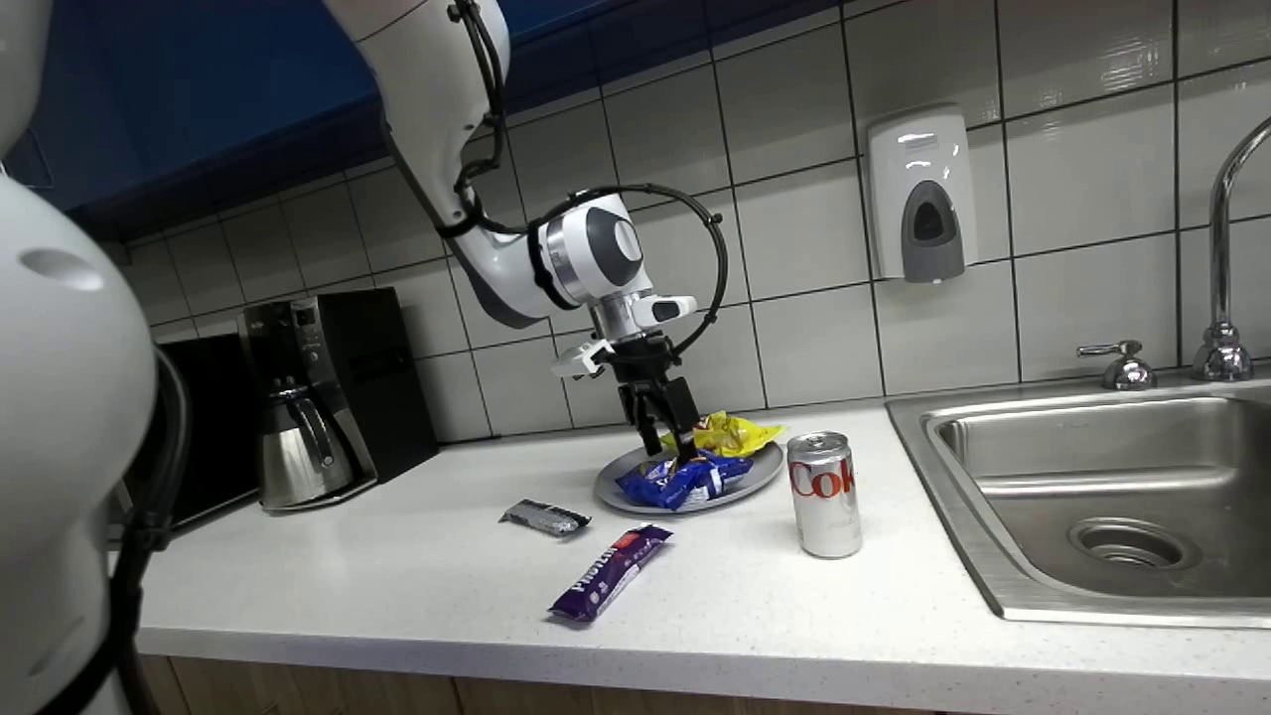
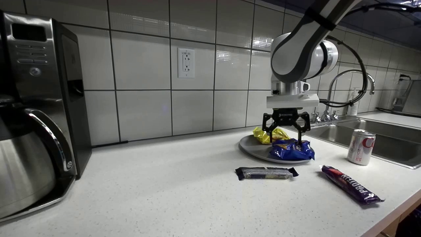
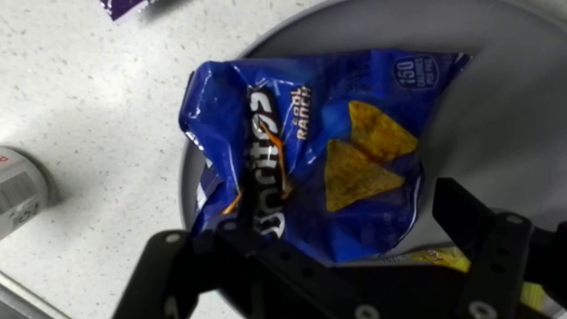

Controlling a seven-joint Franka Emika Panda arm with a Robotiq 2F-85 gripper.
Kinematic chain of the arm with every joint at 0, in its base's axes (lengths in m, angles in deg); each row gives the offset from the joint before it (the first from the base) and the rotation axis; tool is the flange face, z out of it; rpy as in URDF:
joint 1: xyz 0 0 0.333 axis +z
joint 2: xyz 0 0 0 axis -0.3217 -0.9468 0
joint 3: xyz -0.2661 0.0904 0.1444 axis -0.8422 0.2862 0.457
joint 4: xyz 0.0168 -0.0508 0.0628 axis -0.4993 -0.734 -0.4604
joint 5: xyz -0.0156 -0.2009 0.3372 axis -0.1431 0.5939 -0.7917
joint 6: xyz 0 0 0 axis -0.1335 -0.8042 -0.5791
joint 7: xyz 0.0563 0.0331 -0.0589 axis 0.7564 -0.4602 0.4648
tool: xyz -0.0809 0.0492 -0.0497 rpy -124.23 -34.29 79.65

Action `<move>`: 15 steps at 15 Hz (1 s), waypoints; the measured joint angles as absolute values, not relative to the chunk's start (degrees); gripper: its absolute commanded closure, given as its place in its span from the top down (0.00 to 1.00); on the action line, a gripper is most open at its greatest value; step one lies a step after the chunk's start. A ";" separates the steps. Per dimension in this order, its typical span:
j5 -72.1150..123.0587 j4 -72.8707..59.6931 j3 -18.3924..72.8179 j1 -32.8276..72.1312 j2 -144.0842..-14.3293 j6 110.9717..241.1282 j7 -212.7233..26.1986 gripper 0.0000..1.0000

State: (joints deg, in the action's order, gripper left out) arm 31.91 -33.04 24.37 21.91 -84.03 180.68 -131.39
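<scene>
White tiles (image 2: 141, 112) are running along behind the speckled counter (image 2: 164, 184), and all attention is falling on the gray plate (image 3: 509, 97). Down over it, the gripper (image 2: 285, 140) is holding its jaws wide apart around the blue chip bag (image 3: 319, 146): in the wrist view one finger is overlapping the wrapper, the other is standing past its edge. Nothing is being gripped; whether either tip is touching, I'm not able to tell.

Progress check: the blue bag is resting on the plate, reaching past the rim on one side, with the yellow bag (image 1: 740, 437) lying alongside. Off the plate, the silver bar (image 2: 266, 173) and purple bar (image 1: 611, 574) are lying on the counter and the Coke can (image 1: 824, 497) is standing upright.

Edges now: tiles are closing in just behind the plate, the sink (image 1: 960, 506) is beginning near the can, and the purple bar is lying nearest the front edge. The broadest room for moving is stretching toward the coffee maker (image 2: 75, 128).
</scene>
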 measured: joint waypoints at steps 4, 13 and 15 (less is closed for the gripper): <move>31.52 -33.03 24.37 21.91 -84.03 180.68 -131.39 0.72; 31.50 -33.03 24.35 21.91 -83.86 180.68 -131.39 0.03; 31.50 -33.03 24.29 21.91 -83.61 180.70 -131.39 0.00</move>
